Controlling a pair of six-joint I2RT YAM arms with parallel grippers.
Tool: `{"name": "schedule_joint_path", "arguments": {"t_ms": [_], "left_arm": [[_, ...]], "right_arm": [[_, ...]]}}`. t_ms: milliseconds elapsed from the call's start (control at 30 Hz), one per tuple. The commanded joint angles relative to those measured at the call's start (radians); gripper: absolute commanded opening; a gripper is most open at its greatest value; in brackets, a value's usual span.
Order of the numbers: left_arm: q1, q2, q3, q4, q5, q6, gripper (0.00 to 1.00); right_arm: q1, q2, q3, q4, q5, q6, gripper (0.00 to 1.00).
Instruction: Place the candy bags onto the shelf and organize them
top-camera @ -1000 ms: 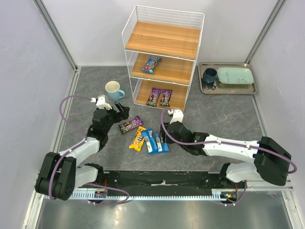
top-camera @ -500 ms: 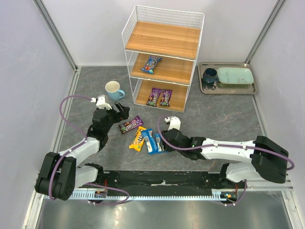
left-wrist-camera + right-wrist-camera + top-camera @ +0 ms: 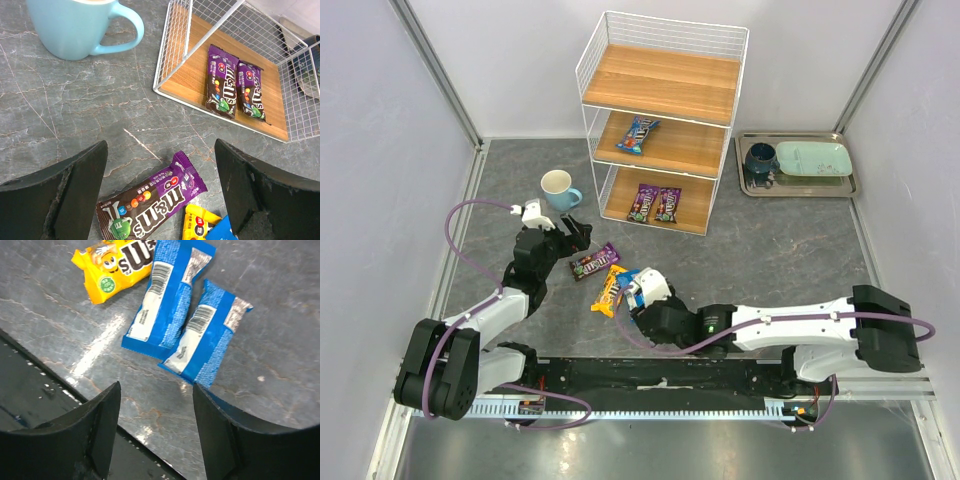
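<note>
The white wire shelf (image 3: 660,60) stands at the back. A blue candy bag (image 3: 638,135) lies on its middle board and two purple bags (image 3: 653,203) on the bottom board; the purple ones also show in the left wrist view (image 3: 222,82). On the table lie a purple bag (image 3: 593,262), a yellow bag (image 3: 609,290) and two blue bags (image 3: 167,300), (image 3: 207,337). My left gripper (image 3: 578,236) is open and empty, just above the purple bag (image 3: 152,202). My right gripper (image 3: 642,305) is open and empty, low over the table just near of the blue bags, hiding most of them from above.
A light blue cup (image 3: 558,188) stands left of the shelf, close to my left gripper. A metal tray (image 3: 798,185) at the back right holds a dark cup (image 3: 760,160) and a green plate (image 3: 815,158). The black base rail (image 3: 30,405) lies on the near side of my right gripper.
My right arm has swung left and toward the near edge, now over the blue bags. The left arm and all bags have not moved.
</note>
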Motion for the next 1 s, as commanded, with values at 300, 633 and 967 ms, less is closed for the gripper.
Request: {"name": "schedule_joint_path", "arguments": {"t_ms": [300,633,967], "left_arm": [[-0.003,-0.007,0.012,0.029,0.009,-0.020,0.94],[-0.003,-0.006,0.012,0.029,0.010,-0.021,0.94],[-0.003,-0.001,0.012,0.030,0.009,-0.020,0.94]], "right_arm": [[0.070,0.153,0.172,-0.331,0.233,-0.217,0.71],[0.076,0.103,0.128,-0.241,0.112,-0.302,0.70],[0.076,0.187,0.151,-0.215,0.035,-0.323,0.67]]}}
